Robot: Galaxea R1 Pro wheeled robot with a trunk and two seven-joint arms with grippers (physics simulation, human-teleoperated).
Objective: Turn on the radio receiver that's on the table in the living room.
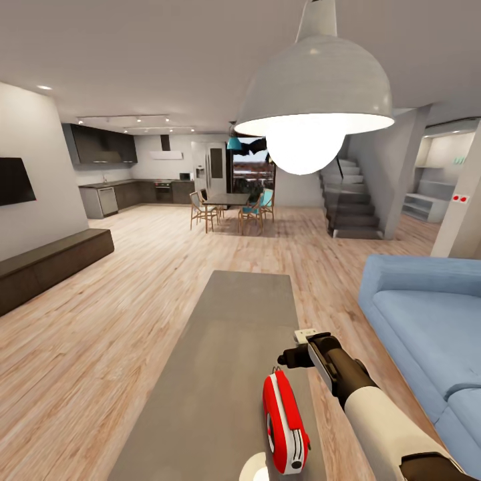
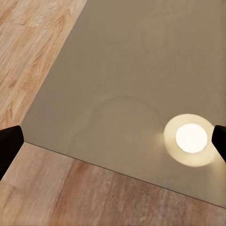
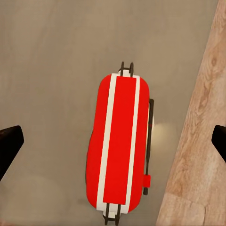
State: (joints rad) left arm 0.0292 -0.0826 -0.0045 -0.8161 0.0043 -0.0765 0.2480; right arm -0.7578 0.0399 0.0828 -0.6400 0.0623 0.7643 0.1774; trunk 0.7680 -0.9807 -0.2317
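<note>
Red radio receiver (image 1: 286,422) upright on the grey table (image 1: 220,347), near end, right gripper (image 1: 294,356) hovering just beyond and above it, fingers spread wide, left gripper (image 2: 113,143) likewise open over the tabletop

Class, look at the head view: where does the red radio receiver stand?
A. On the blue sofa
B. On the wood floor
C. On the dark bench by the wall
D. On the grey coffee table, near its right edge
D. The radio receiver rests on the grey table, close to the edge facing the sofa, below the right end effector.
</note>
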